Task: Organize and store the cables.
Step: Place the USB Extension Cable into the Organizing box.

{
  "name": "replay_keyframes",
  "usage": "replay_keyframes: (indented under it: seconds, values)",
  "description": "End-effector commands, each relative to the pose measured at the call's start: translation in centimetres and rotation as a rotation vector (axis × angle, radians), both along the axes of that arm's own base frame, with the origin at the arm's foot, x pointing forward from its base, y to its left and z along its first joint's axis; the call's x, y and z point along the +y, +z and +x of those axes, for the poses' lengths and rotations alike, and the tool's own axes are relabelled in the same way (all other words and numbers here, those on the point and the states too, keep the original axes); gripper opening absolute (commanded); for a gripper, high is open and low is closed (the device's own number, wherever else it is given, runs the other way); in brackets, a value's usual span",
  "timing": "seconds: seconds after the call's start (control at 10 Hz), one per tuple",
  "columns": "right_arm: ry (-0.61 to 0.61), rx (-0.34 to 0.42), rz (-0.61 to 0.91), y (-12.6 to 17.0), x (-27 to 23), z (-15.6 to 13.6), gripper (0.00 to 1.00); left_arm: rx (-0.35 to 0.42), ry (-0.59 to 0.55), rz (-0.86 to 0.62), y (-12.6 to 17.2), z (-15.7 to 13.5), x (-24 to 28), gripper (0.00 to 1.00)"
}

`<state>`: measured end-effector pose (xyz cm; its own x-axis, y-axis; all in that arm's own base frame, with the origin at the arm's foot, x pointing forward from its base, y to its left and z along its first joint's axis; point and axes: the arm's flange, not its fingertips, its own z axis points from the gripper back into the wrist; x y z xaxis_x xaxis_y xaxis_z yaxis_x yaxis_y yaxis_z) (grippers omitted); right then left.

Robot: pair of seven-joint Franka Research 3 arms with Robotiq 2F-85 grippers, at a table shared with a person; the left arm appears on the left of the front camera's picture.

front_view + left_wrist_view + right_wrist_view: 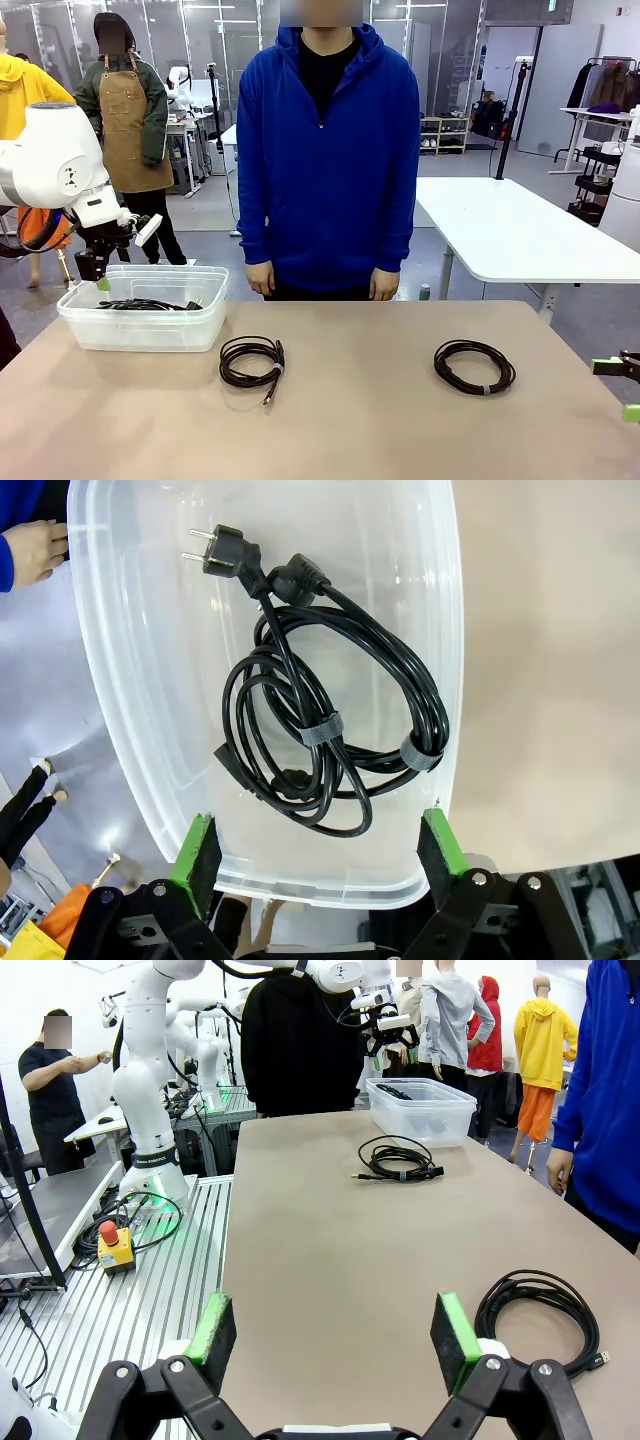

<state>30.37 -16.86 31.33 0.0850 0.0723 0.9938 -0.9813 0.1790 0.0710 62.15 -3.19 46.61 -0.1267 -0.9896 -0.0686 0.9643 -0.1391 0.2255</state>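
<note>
cables point(251, 360) on table point(380, 430): 2 | bin point(150, 335): 1 | people point(328, 150): 2+

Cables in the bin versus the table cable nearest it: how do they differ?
The bin cables lie inside the clear bin; the table cable lies on the table. The bin cables show a two-pin plug and loose coils; the table cable forms a neat ring. All are black.

Bright even overhead light, sharp, soft shadows

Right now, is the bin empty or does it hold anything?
Not empty: the bin holds two coiled cables, seen from the left wrist. Two more coils lie out on the table.
</note>
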Motion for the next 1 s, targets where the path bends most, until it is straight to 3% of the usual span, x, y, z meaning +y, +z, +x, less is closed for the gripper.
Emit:
replay_keyframes:
  seconds: [0.0, 0.6, 0.7, 0.9]
  values:
    - [-0.013, 0.022, 0.011, 0.3, 0.0, 0.2, 1.0, -0.003, 0.003, 0.001, 0.0, 0.0, 0.2, 1.0]
    - [-0.013, 0.022, 0.011, 0.3, 0.0, 0.2, 1.0, -0.003, 0.003, 0.001, 0.0, 0.0, 0.2, 1.0]
    - [-0.013, 0.022, 0.011, 0.3, 0.0, 0.2, 1.0, 0.0, 0.0, 0.0, 0.0, 0.0, 0.0, 0.96]
    - [-0.013, 0.022, 0.011, 0.3, 0.0, 0.2, 1.0, 0.073, -0.098, -0.099, 4.4, -3.0, 0.3, 1.0]
